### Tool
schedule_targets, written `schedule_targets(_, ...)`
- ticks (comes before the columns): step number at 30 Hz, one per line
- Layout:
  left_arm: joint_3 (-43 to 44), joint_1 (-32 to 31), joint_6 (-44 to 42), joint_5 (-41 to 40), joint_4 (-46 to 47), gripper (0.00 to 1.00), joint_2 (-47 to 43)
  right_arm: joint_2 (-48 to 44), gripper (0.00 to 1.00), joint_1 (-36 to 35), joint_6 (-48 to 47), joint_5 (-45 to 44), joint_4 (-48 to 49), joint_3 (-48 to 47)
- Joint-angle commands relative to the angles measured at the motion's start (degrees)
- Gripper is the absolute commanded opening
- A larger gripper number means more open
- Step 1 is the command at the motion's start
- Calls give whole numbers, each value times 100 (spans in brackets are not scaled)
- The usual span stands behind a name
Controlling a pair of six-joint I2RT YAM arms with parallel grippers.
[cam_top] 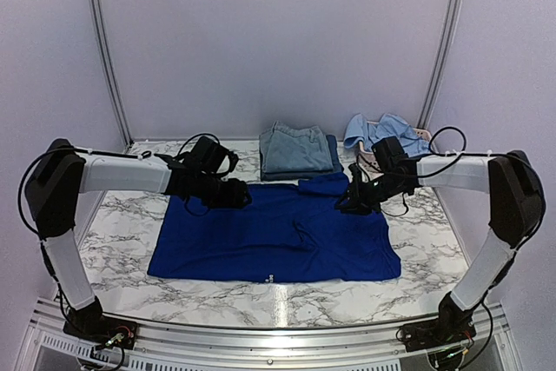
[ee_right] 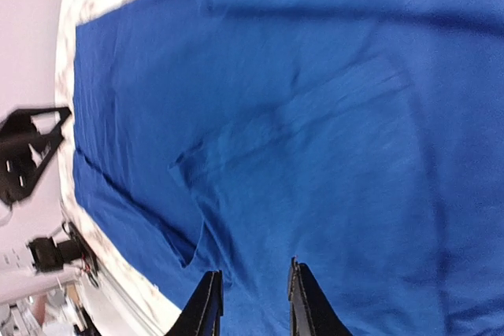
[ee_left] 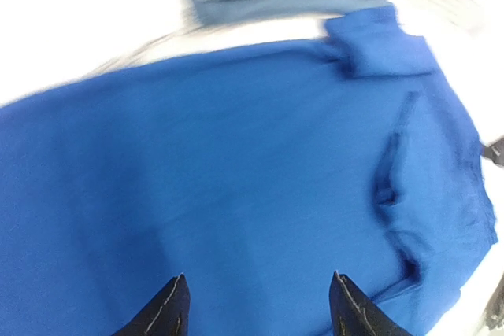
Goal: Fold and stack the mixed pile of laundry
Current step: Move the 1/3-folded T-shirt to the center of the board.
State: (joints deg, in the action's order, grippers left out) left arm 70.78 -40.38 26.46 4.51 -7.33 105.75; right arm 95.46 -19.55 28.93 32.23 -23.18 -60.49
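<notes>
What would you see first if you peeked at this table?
The big royal-blue T-shirt spread flat across the middle of the marble table grabs the eye first. The left gripper and the right gripper hover over its far edge, one at each side. Behind it lies a stack of folded denim.

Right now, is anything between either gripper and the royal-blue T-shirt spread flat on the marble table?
Nothing visible. The left gripper and right gripper both hang open over the royal-blue T-shirt, only bare cloth under them. The folded denim stack lies beyond the shirt's far edge, out of the way.
</notes>
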Motion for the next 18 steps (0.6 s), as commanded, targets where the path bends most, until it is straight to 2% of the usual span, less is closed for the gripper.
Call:
schedule_targets(1,-682,247,224,-23,-638,63,-526,391,25,-330,-206,130,-187,25)
schedule_targets(7,-1713,276,533,-324,-1110,62,-1249,728,22,-695,-429,20,-369,162)
schedule_targets(12,-2511,263,1072,-174,-1269,59,-1578,788,22,-823,-595,-177,-545,450)
schedule_targets(18,-3356,-121,1440,-301,-1517,54,-2064,567,22,-1072,-636,-305,-686,929)
